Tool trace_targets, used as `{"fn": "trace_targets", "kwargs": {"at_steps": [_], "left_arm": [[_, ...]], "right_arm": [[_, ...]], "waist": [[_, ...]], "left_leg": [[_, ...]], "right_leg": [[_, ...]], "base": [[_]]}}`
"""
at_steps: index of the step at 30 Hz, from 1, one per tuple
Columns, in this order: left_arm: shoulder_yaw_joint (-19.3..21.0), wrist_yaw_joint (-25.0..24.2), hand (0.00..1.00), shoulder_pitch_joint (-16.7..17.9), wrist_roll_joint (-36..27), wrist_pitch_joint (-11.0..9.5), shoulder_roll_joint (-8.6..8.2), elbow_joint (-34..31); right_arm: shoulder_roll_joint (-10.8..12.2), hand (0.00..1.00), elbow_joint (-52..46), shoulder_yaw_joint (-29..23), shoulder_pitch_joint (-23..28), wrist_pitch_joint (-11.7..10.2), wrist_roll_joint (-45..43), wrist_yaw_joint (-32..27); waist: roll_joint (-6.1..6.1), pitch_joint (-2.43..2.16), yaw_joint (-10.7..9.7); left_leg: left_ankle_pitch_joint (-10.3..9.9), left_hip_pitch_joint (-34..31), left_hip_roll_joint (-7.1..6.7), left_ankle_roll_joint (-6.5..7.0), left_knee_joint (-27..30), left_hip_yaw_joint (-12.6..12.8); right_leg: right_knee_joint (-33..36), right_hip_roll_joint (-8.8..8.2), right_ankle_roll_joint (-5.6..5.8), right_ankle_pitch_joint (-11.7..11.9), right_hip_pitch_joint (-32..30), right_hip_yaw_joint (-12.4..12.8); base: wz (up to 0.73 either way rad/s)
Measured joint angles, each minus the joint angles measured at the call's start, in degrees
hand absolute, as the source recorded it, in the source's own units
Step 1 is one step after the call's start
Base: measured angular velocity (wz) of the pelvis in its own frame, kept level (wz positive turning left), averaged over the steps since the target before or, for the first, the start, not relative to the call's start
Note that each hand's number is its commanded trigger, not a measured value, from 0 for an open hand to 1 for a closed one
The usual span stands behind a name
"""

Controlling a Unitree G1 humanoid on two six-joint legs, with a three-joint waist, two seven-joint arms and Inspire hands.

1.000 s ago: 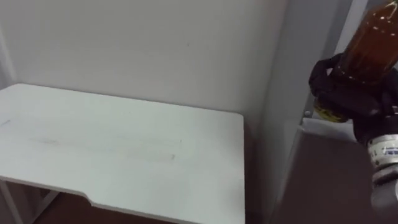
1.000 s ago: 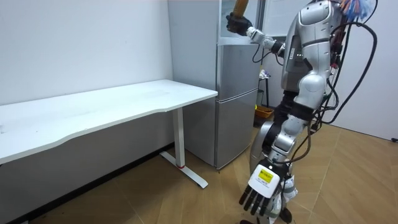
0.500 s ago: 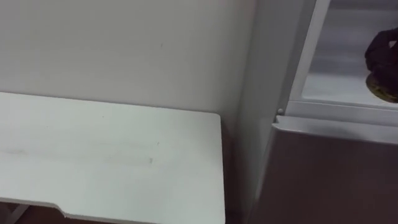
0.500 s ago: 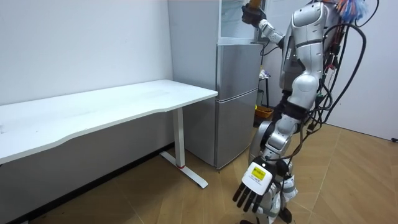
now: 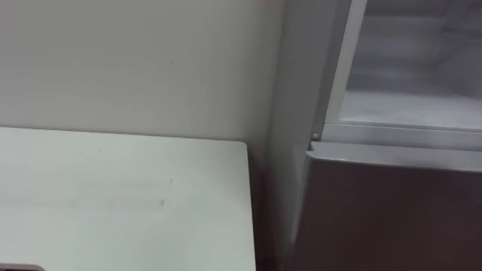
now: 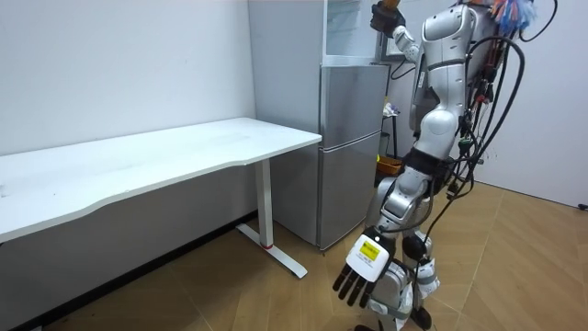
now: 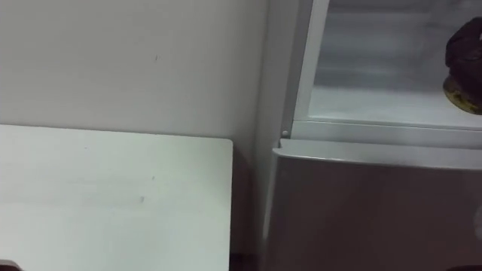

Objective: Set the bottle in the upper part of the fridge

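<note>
The bottle (image 7: pixel 462 103) shows in the right eye view at 3 o'clock as a rounded yellowish band under the dark right hand (image 7: pixel 463 47). The hand's fingers are curled round it. It hangs low over the pale, smooth floor of the open upper fridge (image 7: pixel 376 105); whether it touches cannot be told. Below that is the flat, matte grey lower door (image 7: pixel 361 211), and at 8 o'clock lies the white table (image 7: pixel 113 196), smooth and round-cornered.

The left eye view gives the same open compartment at 2 o'clock.

In the room view the robot stands before the fridge, its right arm raised to 1 o'clock at the compartment's mouth. The left hand (image 6: pixel 360 276) hangs at 6 o'clock, fingers loose and straight.

The step in hand looks like the placing itself. Next, the bottle should be set upright on that floor and the fingers released.
</note>
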Motion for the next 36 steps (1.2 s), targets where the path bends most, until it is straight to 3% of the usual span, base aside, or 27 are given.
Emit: {"fn": "trace_targets", "kwargs": {"at_steps": [14, 21, 27, 29, 31, 33, 36], "left_arm": [[0.0, -0.9, 0.0, 0.5, 0.0, 1.0, 0.07, 0.2], [-0.1, -1.2, 0.0, 2.1, 0.4, 1.5, 0.35, 0.0], [-0.1, -2.0, 0.0, 1.7, 0.6, 1.5, 0.46, -1.3], [-0.1, -2.0, 0.0, 1.6, 0.7, 1.5, 0.69, -1.7], [-0.3, -2.0, 0.0, 0.7, 0.6, 1.7, 1.53, -2.4], [-0.4, -2.0, 0.0, -0.5, 0.6, 1.7, 2.49, -3.0], [-1.5, -2.0, 0.0, -1.0, 0.6, 1.7, 4.88, -3.6]], "right_arm": [[0.0, 1.0, 1.8, 0.1, 0.0, 2.2, 0.5, -0.2], [0.0, 1.0, 9.8, 0.1, 0.0, 2.2, 3.5, -4.1], [0.0, 1.0, 17.8, 1.0, -2.9, 2.2, 3.0, -8.5], [-0.1, 1.0, 21.6, 2.0, -5.0, 2.2, 2.2, -10.4], [-1.9, 1.0, 27.0, 5.3, -7.8, 2.0, 1.4, -12.0], [-3.6, 1.0, 28.5, 7.1, -10.8, 2.1, 1.0, -12.6], [-4.4, 1.0, 32.5, 10.4, -13.7, 2.2, -0.5, -14.0]], "waist": [[-0.52, 0.24, 0.4], [-0.59, 0.22, 1.1], [0.29, -0.33, 2.6], [0.28, -0.27, 3.4], [-0.24, 0.03, 3.6], [-0.24, 0.04, 3.7], [-1.69, 0.7, 3.8]], "left_leg": [[-0.1, 0.3, -0.01, -0.03, 0.1, -0.1], [-0.1, -0.1, -0.05, -0.01, 0.7, -0.9], [-0.1, -5.3, 0.12, 0.05, 2.9, -1.5], [0.0, -6.2, 0.12, 0.1, 3.1, -1.6], [0.0, -8.7, 0.13, 0.09, 4.1, -2.7], [0.1, -11.1, 0.34, 0.0, 5.2, -3.4], [0.2, -13.4, 0.7, -0.2, 6.4, -4.5]], "right_leg": [[0.0, -0.02, 0.0, 0.0, 0.5, -0.3], [-0.1, 0.05, -0.01, 0.0, 0.8, -0.4], [1.5, 0.0, -0.25, 0.1, -3.8, -0.6], [2.1, -0.14, -0.31, 0.1, -4.8, -0.9], [2.2, -0.16, -0.39, 0.1, -6.1, -2.2], [2.2, 0.08, -0.78, 0.4, -7.8, -2.7], [2.4, 0.43, -1.09, 0.6, -9.1, -3.7]], "base": [[0.0], [0.03], [0.04], [0.05], [0.25], [0.22], [0.15]]}}
